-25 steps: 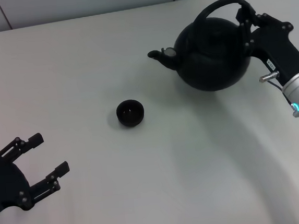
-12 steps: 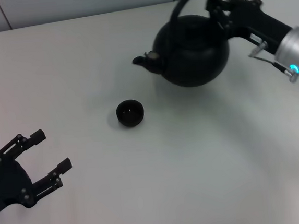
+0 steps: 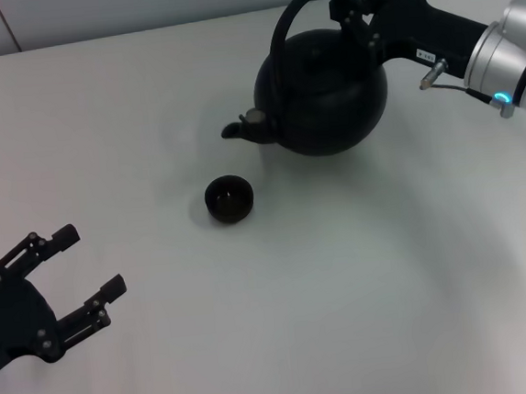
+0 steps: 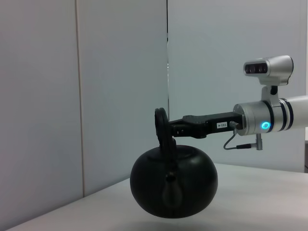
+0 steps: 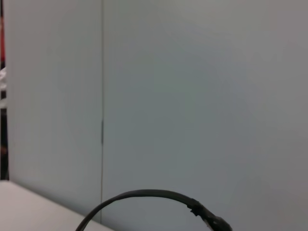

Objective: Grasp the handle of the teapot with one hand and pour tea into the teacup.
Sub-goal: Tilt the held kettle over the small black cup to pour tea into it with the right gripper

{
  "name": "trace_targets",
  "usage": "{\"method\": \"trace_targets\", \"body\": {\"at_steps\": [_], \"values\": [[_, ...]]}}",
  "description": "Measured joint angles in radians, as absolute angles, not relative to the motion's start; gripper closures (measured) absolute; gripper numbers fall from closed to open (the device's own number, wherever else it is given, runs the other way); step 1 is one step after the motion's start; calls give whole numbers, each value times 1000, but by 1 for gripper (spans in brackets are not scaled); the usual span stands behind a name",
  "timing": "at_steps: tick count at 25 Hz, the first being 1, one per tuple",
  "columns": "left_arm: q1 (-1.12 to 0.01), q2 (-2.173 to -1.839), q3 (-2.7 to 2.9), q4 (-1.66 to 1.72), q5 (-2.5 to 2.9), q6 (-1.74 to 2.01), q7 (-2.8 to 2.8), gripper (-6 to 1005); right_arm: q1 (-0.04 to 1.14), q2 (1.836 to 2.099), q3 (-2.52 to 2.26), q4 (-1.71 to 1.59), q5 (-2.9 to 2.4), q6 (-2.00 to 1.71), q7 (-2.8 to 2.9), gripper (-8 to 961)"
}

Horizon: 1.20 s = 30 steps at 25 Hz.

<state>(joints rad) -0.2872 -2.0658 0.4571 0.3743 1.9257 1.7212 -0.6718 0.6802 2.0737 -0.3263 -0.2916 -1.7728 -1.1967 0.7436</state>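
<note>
The round black teapot [image 3: 323,95] hangs in the air at the back right, tilted, its stubby spout [image 3: 241,127] pointing down-left toward the teacup. My right gripper [image 3: 346,10] is shut on the right side of the arched handle [image 3: 294,5] and carries the pot. The small black teacup [image 3: 229,199] stands on the table, below and left of the spout, apart from it. The left wrist view shows the teapot [image 4: 174,182] lifted off the table, held by the right gripper [image 4: 166,129]. The right wrist view shows only the handle's arc [image 5: 149,197]. My left gripper [image 3: 75,283] is open and empty at the front left.
The white table [image 3: 345,291] spreads around the cup. A pale wall [image 3: 136,5] runs along its far edge.
My right gripper has carried the teapot to the left, toward the teacup, and tipped its spout lower. The left arm has barely moved.
</note>
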Motion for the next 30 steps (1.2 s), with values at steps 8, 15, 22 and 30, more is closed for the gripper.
{"method": "trace_targets", "body": {"at_steps": [8,15,22,30], "values": [[-289,-2066,457,373,1925,1721,-671,194,689,2074,-390,-334,-1771,-1217,584,867],[-291,-2066,457,373,1918,1721,-670,193,705,2074,-463,-361,-1769,-1213,534,867],[-299,-2066,457,373,1916,1719,-670,194,714,2075,-498,-385,-1768,-1212,487,867],[-304,-2066,457,373,1916,1719,-670,193,724,2078,-528,-408,-1769,-1209,448,867]]}}
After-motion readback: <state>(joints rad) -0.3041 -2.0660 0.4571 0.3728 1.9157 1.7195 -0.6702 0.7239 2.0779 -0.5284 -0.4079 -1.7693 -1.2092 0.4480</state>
